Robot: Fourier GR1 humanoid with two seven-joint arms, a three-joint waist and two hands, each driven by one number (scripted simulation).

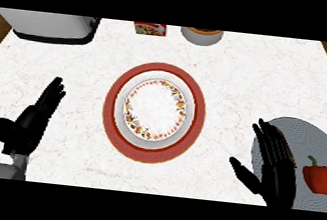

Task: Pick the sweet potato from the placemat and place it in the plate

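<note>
Fingers straight on both hands, left hand (30, 124), right hand (273, 166) overlapping placemat (319, 138), red vegetable (318, 177), plate (155, 109)

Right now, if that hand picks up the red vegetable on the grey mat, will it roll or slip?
The red vegetable, which looks like a pepper rather than a sweet potato, seems rounded and glossy, so it may slip between fingers. Its lumpy shape and stem probably stop it rolling far on the grey mat. The right hand is open beside it.
</note>
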